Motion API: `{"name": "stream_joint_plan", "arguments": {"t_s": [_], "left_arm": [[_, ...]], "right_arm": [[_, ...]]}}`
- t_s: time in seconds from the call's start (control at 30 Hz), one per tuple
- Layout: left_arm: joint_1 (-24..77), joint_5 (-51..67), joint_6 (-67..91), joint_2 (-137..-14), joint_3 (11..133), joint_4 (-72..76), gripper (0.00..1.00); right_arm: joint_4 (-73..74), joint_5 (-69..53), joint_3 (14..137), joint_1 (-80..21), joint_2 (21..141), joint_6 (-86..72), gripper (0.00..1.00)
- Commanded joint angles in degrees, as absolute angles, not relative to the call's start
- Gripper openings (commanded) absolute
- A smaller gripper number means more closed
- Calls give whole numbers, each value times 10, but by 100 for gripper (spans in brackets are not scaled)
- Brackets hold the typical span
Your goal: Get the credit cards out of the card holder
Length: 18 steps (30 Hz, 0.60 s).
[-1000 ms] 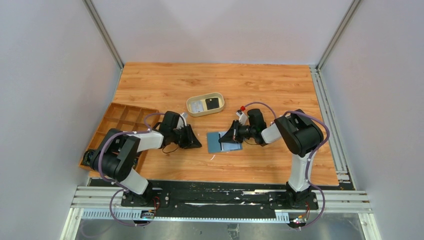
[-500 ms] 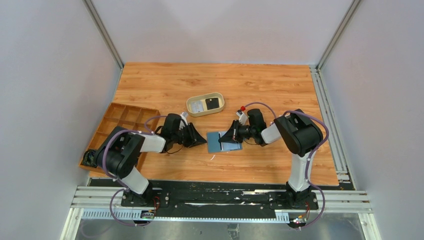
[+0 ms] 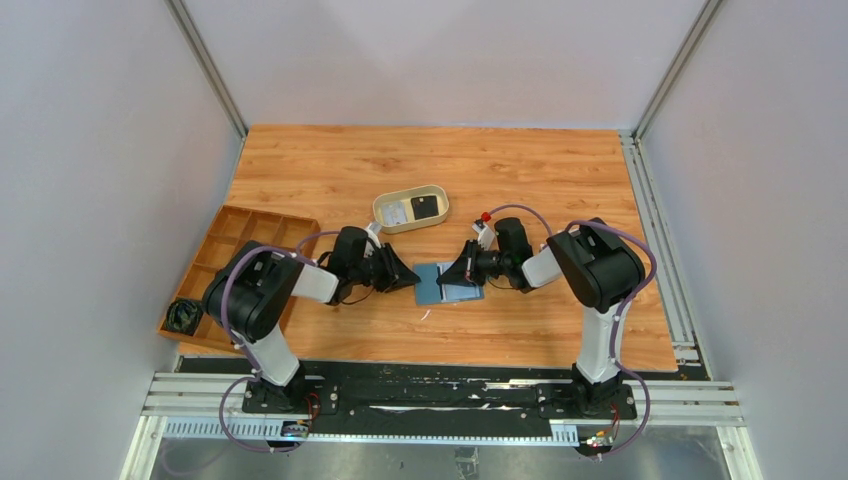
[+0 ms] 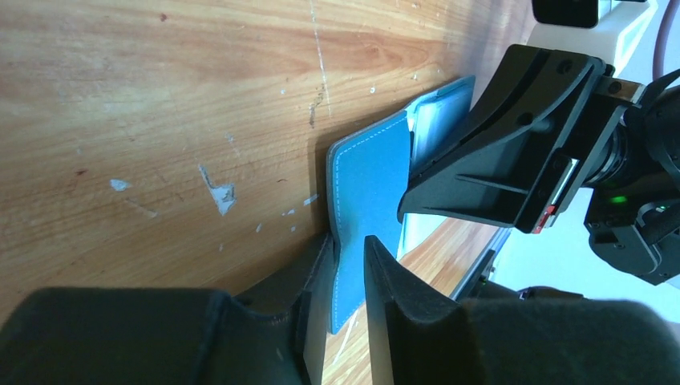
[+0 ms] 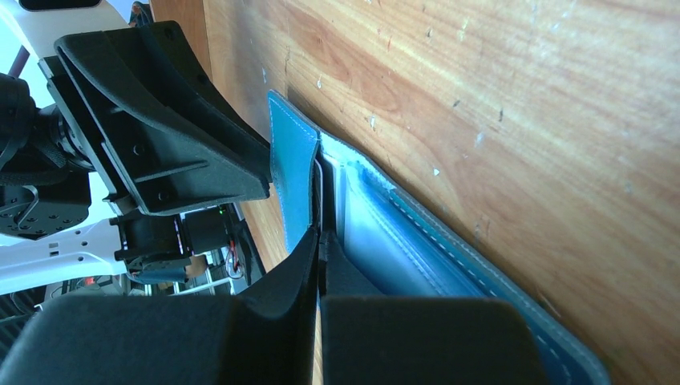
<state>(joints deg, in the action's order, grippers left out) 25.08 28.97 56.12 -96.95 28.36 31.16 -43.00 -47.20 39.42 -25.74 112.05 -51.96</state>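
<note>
No lettering can be read (in any view).

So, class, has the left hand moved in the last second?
Yes: the left hand has slid right, away from the wooden tray, reaching the card holder.

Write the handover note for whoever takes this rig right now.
Left gripper: open, astride the holder's raised flap.
Right gripper: shut on a thin layer inside the holder; card or lining, can't tell.
Holder lies open between both grippers.
Done: unclear; the tray holds a pale piece and a dark one, maybe cards.
To do: pull out the cards.
</note>
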Motion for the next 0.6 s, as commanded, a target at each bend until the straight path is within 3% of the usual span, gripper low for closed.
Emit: {"name": "stream_joint_plan", "arguments": {"t_s": [0.0,0.2,0.47,0.57], "left_arm": [[261,296,560,-982,292,321,27],[261,287,562,-974,284,321,24],[261,280,562,-975,279,321,1],[261,277,564,-974,281,321,0]], "right_arm": [[-398,-423,381,-259,1150,-503,0],[-404,-427,381,-259,1157,-504,0],[-406,-428,379,-258,1158,-505,0],[-403,-429,378,-257,1153,-504,0]]}}
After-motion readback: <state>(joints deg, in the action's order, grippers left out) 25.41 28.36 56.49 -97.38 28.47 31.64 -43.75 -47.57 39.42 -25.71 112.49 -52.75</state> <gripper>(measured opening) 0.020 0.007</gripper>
